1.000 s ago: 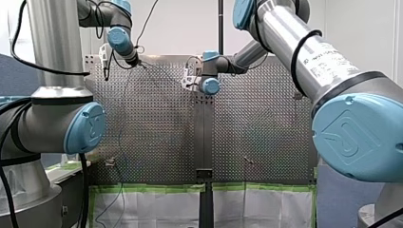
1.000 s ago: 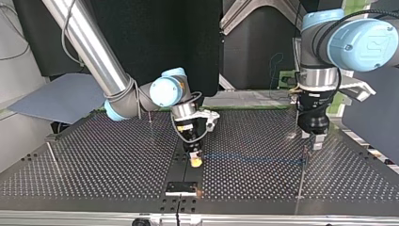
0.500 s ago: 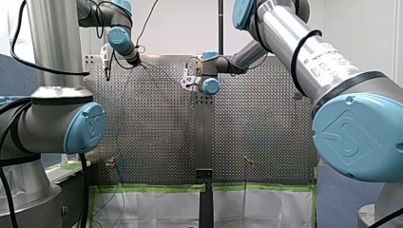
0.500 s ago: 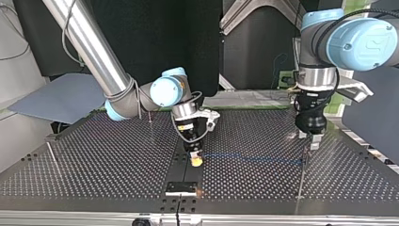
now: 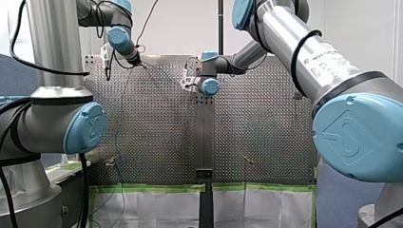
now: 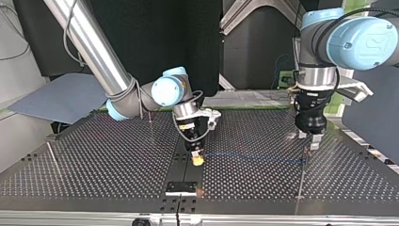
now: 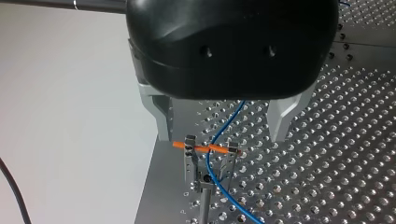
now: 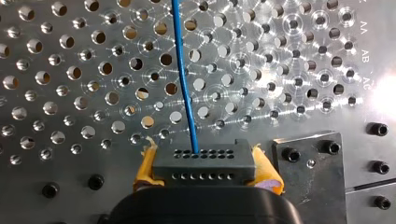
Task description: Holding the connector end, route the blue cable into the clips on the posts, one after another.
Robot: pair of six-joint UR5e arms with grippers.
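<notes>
right hand (image 6: 196, 159): clamped on connector (image 8: 203, 161), mid-worktop (image 6: 94, 160);
cable (image 8: 187, 93): blue, runs from connector to clip (image 7: 208, 149) on post (image 7: 204, 200) near worktop's side edge;
left hand (image 7: 222, 135): apart, hovering just above clip

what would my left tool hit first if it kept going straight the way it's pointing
Probably the clip on the post, which sits ahead of the left tool between its open fingers, with the blue cable passing between its prongs; depth is hard to judge.
</notes>
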